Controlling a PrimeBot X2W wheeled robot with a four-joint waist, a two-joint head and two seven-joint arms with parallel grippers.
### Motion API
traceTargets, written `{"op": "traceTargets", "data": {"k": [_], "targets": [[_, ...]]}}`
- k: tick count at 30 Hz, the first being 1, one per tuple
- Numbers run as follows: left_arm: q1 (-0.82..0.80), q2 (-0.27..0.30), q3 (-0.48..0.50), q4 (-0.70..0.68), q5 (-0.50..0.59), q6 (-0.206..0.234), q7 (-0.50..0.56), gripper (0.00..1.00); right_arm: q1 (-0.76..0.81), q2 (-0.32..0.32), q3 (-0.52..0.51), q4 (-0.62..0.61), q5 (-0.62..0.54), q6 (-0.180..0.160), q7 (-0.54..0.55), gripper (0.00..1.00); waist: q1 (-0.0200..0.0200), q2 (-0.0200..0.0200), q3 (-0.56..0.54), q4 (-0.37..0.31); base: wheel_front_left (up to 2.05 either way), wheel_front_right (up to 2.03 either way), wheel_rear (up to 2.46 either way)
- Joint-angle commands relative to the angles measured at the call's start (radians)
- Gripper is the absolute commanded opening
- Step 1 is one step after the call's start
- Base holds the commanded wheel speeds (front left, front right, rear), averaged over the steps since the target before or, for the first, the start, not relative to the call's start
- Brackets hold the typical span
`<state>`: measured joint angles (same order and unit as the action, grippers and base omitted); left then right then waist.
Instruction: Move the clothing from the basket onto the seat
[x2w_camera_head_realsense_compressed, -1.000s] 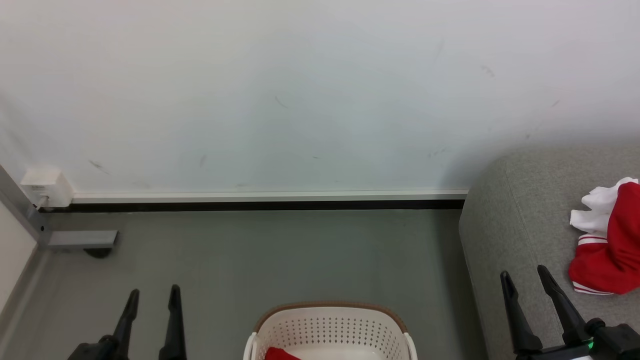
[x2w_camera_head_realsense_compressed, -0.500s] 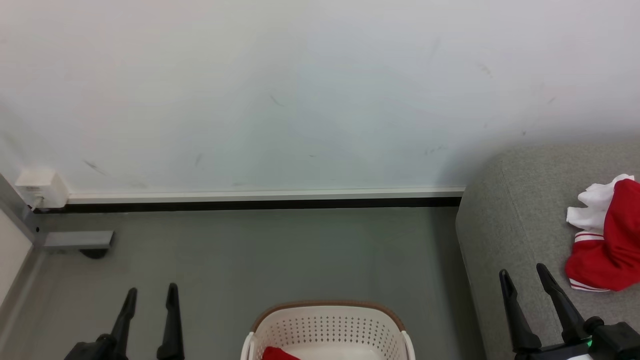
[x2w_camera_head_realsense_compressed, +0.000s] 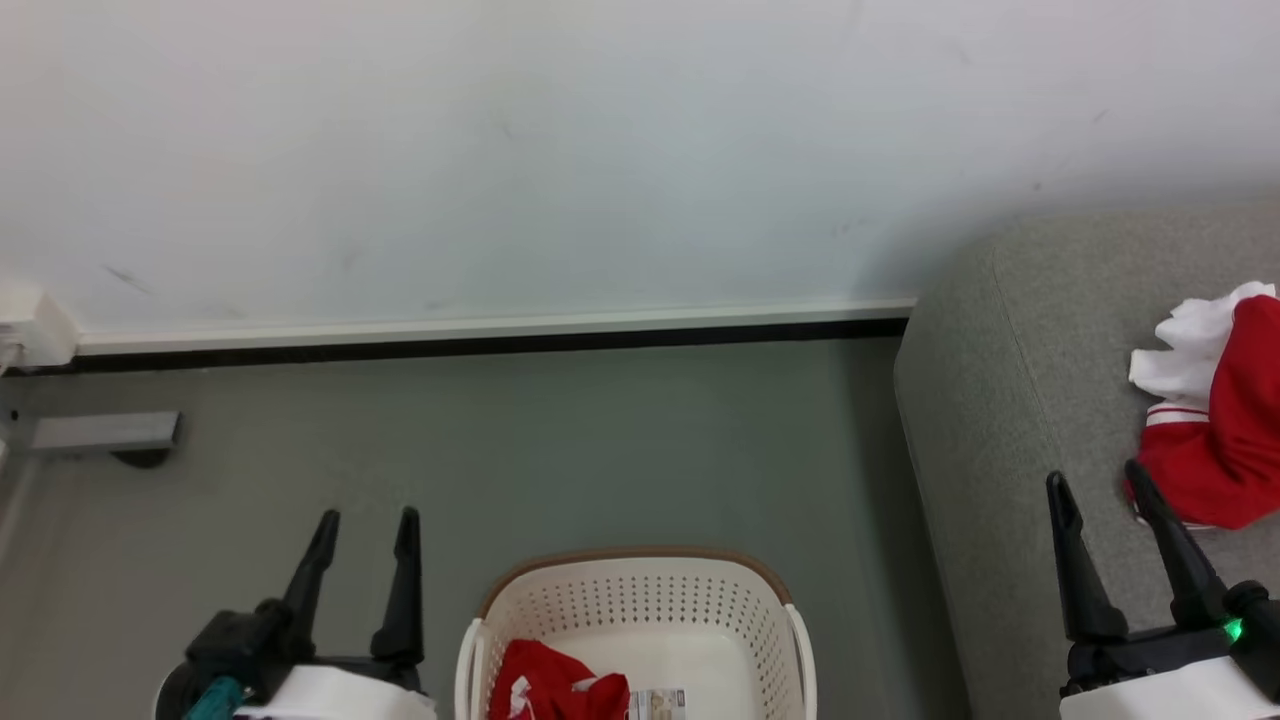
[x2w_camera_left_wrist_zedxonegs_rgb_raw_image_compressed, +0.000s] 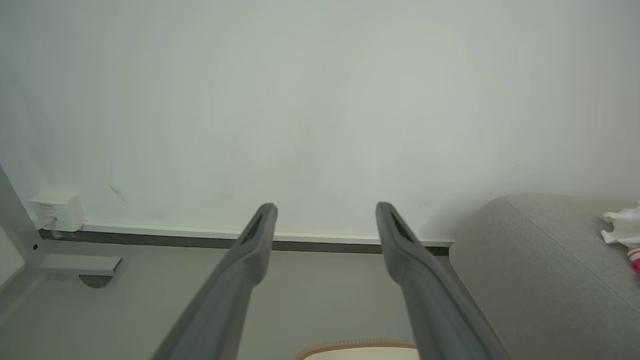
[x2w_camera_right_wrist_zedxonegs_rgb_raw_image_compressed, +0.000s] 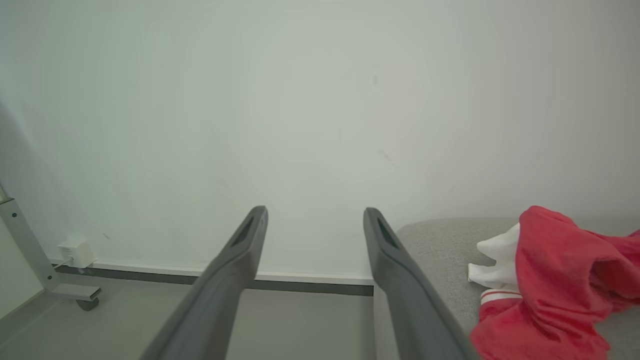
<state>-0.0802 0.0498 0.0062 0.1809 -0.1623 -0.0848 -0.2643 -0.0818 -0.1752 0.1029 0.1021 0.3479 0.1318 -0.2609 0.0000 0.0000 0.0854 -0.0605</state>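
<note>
Cream-white perforated plastic forms the basket (x2w_camera_head_realsense_compressed: 640, 600), brown-rimmed, standing on the grey floor (x2w_camera_head_realsense_compressed: 560, 450) at the bottom centre of the head view. A red garment (x2w_camera_head_realsense_compressed: 545, 688) lies crumpled in its left part. The grey fabric seat (x2w_camera_head_realsense_compressed: 1000, 400) stands to the right of the basket, apart from it. A red-and-white garment (x2w_camera_head_realsense_compressed: 1215, 450) lies bunched on top of the seat at the frame's right edge. Left gripper (x2w_camera_head_realsense_compressed: 368, 515): above the floor just left of the basket, fingers spread wide, nothing between them. Right gripper (x2w_camera_head_realsense_compressed: 1095, 475): over the seat's near part, fingers likewise spread and empty, one tip close beside the red-and-white garment; contact cannot be confirmed.

Left wrist view: the left gripper (x2w_camera_left_wrist_zedxonegs_rgb_raw_image_compressed: 325, 206) is parted wide and bare, pointing at the white wall (x2w_camera_left_wrist_zedxonegs_rgb_raw_image_compressed: 320, 100). A strip of the basket rim (x2w_camera_left_wrist_zedxonegs_rgb_raw_image_compressed: 357, 345) shows between the fingers at the bottom edge. The seat (x2w_camera_left_wrist_zedxonegs_rgb_raw_image_compressed: 540, 260) lies to the right.

Right wrist view: the right gripper (x2w_camera_right_wrist_zedxonegs_rgb_raw_image_compressed: 315, 210) is parted wide, holding nothing. The red-and-white garment (x2w_camera_right_wrist_zedxonegs_rgb_raw_image_compressed: 560, 290) rests on the seat (x2w_camera_right_wrist_zedxonegs_rgb_raw_image_compressed: 435, 245), right of the fingers.
</note>
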Motion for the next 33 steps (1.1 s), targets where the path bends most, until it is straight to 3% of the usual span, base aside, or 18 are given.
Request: {"op": "traceTargets", "data": {"k": [1, 17, 33], "targets": [[-0.014, 0.003, -0.006, 0.017, 0.014, -0.004, 0.0, 1.0, -0.015, -0.008, -0.005, -0.004, -0.007, -0.002, -0.003, 1.0, 0.0, 0.0, 0.037, -0.022, 0.0, 0.0, 0.0], [-0.3, 0.03, -0.123, 0.438, 0.019, -0.035, 0.01, 1.0, -0.138, 0.045, -0.047, -0.071, 0.005, -0.002, -0.003, 1.0, 0.0, 0.0, 0.271, -0.176, 0.0, 0.0, 0.0], [-0.572, 0.077, -0.258, 0.842, 0.131, -0.033, 0.13, 1.0, -0.243, 0.085, -0.137, -0.131, 0.03, -0.002, -0.003, 1.0, 0.0, 0.0, 0.481, -0.244, 0.0, 0.0, 0.0]]}}
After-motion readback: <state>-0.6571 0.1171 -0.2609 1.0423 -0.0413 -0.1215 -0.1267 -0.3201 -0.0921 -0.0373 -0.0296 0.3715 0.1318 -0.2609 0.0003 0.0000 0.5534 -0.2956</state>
